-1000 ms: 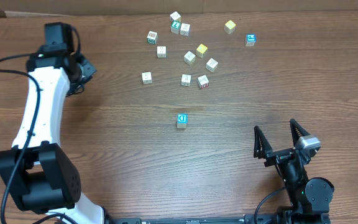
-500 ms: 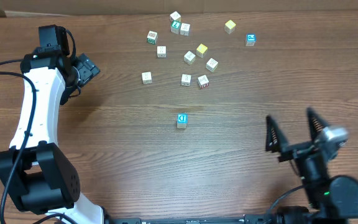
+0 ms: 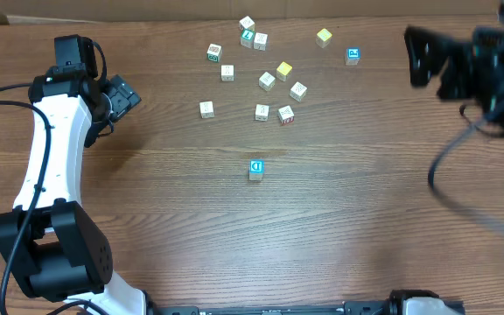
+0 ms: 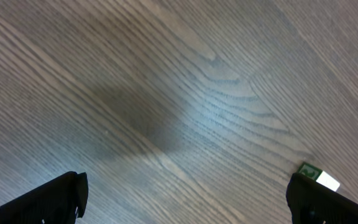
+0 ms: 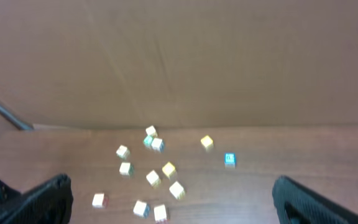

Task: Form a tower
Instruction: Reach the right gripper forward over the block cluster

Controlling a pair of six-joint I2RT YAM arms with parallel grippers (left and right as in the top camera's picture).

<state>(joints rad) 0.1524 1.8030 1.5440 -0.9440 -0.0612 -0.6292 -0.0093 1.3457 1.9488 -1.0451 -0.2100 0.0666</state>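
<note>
Tower (image 3: 255, 170): stands at the centre of the table (image 3: 191, 227), blue letter face showing; number of tiers cannot be told from above.
Loose cubes (image 3: 268, 80): about a dozen, scattered far side, well apart from the tower, none stacked.
Left gripper (image 3: 122, 98): released, empty, far left.
Right gripper (image 3: 420, 58): released, empty, far right, blurred.
Progress: judged early; most cubes are not yet stacked.

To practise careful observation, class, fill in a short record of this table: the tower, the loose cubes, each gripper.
tower: stands alone mid-table, blue letter face showing
loose cubes: scattered toward the far edge, apart from the tower
left gripper: open, empty, over bare wood on the table
right gripper: open, empty, blurred, near the far right corner
progress: no cube held by either gripper
</note>
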